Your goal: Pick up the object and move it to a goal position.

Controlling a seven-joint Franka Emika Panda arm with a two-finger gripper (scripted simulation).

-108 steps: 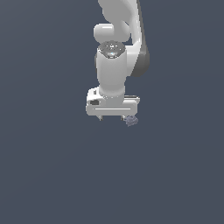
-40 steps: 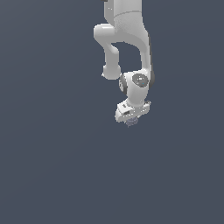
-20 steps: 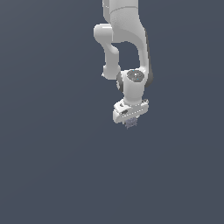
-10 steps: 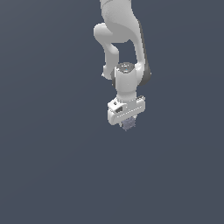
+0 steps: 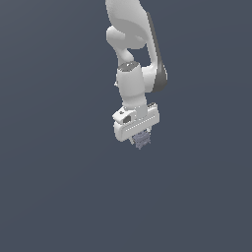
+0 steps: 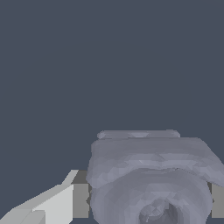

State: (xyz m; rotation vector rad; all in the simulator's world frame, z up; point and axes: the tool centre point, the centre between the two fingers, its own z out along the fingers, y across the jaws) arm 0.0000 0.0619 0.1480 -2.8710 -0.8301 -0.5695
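Plain slate-grey background surrounds the gripper (image 5: 141,140), clenched on the knobbly grey-purple object (image 5: 142,141); it looks light and rigid, best pinched across its narrow ridged middle.

The exterior view faces the arm (image 5: 135,74) from well off; the wrist view sits close behind the object (image 6: 153,179), which both share (image 5: 141,140).
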